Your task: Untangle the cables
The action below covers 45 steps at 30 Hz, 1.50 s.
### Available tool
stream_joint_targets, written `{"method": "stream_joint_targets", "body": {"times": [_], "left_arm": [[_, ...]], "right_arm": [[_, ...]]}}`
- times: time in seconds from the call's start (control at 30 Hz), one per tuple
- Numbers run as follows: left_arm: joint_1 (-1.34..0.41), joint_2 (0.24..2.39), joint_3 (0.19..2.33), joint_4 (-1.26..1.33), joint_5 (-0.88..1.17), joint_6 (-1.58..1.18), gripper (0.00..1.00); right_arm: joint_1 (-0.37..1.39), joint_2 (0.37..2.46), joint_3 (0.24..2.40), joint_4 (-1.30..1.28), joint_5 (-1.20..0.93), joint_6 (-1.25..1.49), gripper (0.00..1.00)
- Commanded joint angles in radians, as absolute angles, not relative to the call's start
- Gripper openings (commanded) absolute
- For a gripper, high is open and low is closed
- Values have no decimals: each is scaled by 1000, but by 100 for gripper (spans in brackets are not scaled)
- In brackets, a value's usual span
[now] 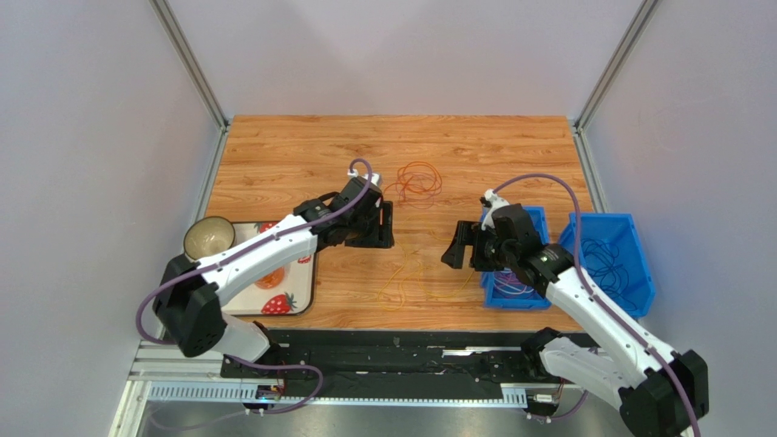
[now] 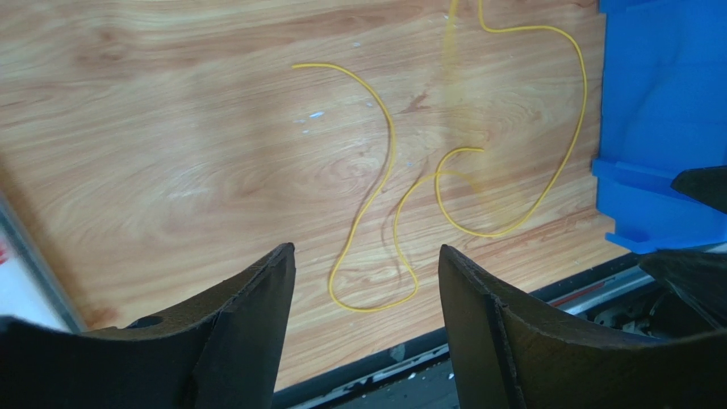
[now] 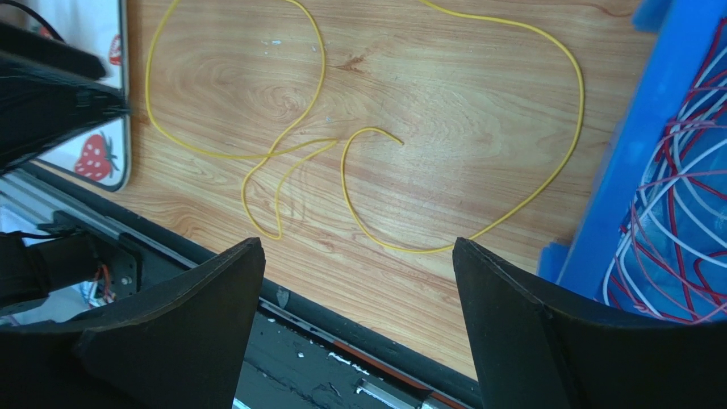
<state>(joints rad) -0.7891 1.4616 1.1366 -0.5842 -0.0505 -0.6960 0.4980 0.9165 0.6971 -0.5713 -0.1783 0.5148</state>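
Lying loose on worktop [image 1: 301, 155]: yellow cable [image 2: 392, 145], between and just near-side of both hands, untouched; left hand [image 2: 365, 249], right hand [image 3: 358, 241] each spread wide, holding nothing.

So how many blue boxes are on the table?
2. The smaller blue box is partly under the right arm, holding red and white cables. The bigger blue box sits right beside it, at the table's right edge. I see no others.

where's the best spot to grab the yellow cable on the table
Probably the wide outer arc of the yellow cable: a single strand lying flat, clear of the crossings. Come straight down from above and close across the strand.
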Motion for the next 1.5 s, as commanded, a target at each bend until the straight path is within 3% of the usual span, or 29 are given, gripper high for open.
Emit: {"method": "stream_joint_targets", "body": {"times": [0.0,0.37,0.7,0.93,1.1,1.47], "left_arm": [[-773,1304,1161,-747,-195,-657,72],[-680,967,1104,-1018,-284,-588,75],[-678,776,1066,-1074,-408,-498,76],[-680,696,1032,-1028,-433,-483,77],[-680,699,1028,-1023,-428,-479,77],[-678,690,1023,-1019,-434,-482,77]], "right_arm": [[586,1020,830,-609,-51,448,84],[629,1302,1020,-626,80,426,85],[643,1561,1249,-813,256,357,86],[641,1628,1239,-805,109,350,86],[643,1568,1178,-804,-96,385,85],[650,1440,1023,-810,-268,416,85]]}}
